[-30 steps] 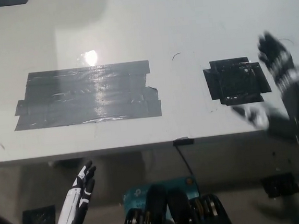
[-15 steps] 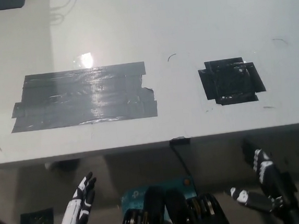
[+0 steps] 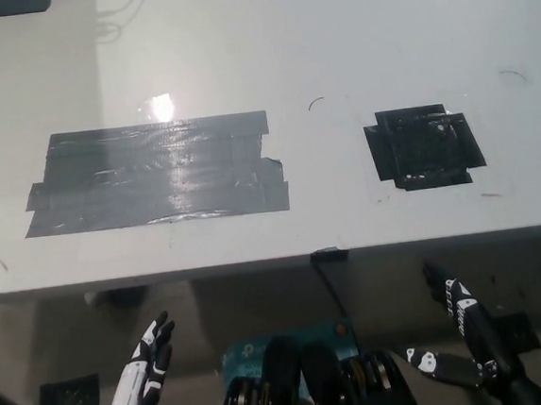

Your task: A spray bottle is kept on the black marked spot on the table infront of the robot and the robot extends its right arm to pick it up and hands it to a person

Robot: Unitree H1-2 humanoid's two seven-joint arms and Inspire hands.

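The small square patch of black tape (image 3: 425,146), the marked spot on the white table (image 3: 332,36), lies bare toward the table's right side, a little back from the front edge. No spray bottle shows anywhere in the head view, so its whereabouts cannot be told. To the left of the square patch, well apart from it, lies a much larger rectangular patch of dark grey tape (image 3: 154,173), its glossy surface catching a bright glare of light near its upper edge. A thin dark curved mark (image 3: 316,103) sits on the tabletop between the two patches, nearer the square one.

At the middle of the table's front edge a small black clip (image 3: 329,253) holds a thin cable that drops down toward the floor.

The black right hand (image 3: 467,337) is below the table's front edge, at the lower right, its fingers spread apart and holding nothing. The white left hand (image 3: 145,370) rests at the lower left, also below the table edge, fingers straight, slightly parted and empty.
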